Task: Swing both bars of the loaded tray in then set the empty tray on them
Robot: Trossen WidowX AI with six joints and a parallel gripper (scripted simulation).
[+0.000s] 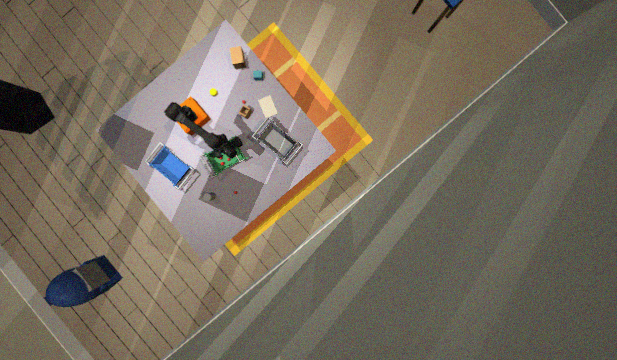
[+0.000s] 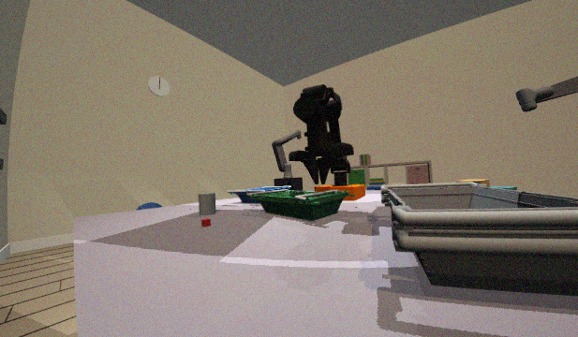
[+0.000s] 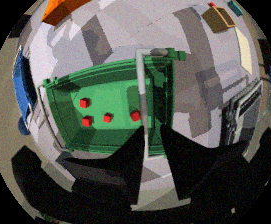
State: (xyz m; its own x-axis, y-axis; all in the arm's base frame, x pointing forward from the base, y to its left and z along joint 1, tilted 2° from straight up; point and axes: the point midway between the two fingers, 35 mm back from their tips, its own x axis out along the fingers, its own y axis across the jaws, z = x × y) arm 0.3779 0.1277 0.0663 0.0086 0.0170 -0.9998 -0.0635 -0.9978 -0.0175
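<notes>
I hover the gripper (image 1: pixel 230 149) (image 2: pixel 319 182) (image 3: pixel 151 128), fingertips slightly apart at lower centre, as the bar (image 2: pixel 322 195) (image 3: pixel 142 90) runs up-frame from the left tip over the green tray's (image 1: pixel 216 173) (image 2: pixel 293 206) (image 3: pixel 93 72) right end.

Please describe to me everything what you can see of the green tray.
The green tray looks like glossy plastic, with sloping walls and a rim. It stands upright on the table. Four small red blocks lie apart on its floor. One grey bar crosses its top near one end; the other bar lies outside the opposite end. The open gripper is above; contact with the bar is unclear.
</notes>
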